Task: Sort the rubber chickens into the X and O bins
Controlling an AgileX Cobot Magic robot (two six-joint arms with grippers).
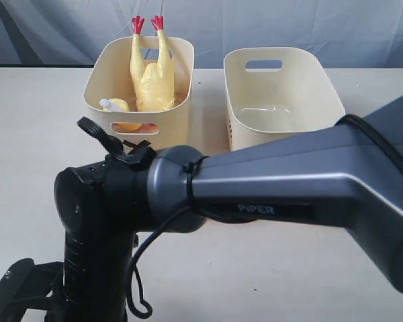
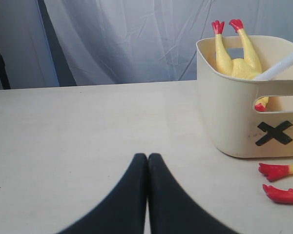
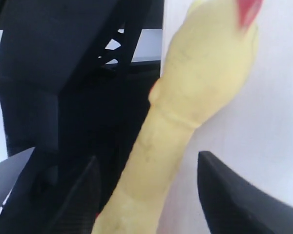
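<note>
the right end effector (image 3: 149,163) stands apart around a rubber chicken (image 3: 185,87) lying on the tabletop (image 2: 88,136); the left end effector (image 2: 147,158) is pressed together. closing off-centre, the soft neck could squirt out.

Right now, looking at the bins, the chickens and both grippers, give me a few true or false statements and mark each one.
1. The X bin holds a rubber chicken with its feet pointing up. True.
2. The second bin also holds a chicken. False: no chicken shows in it.
3. The left gripper is wide open. False: its fingers are shut together, holding nothing.
4. The right gripper is open with a loose chicken between its fingers. True.
5. Two red feet lie on the table beside the X bin. True.
</note>
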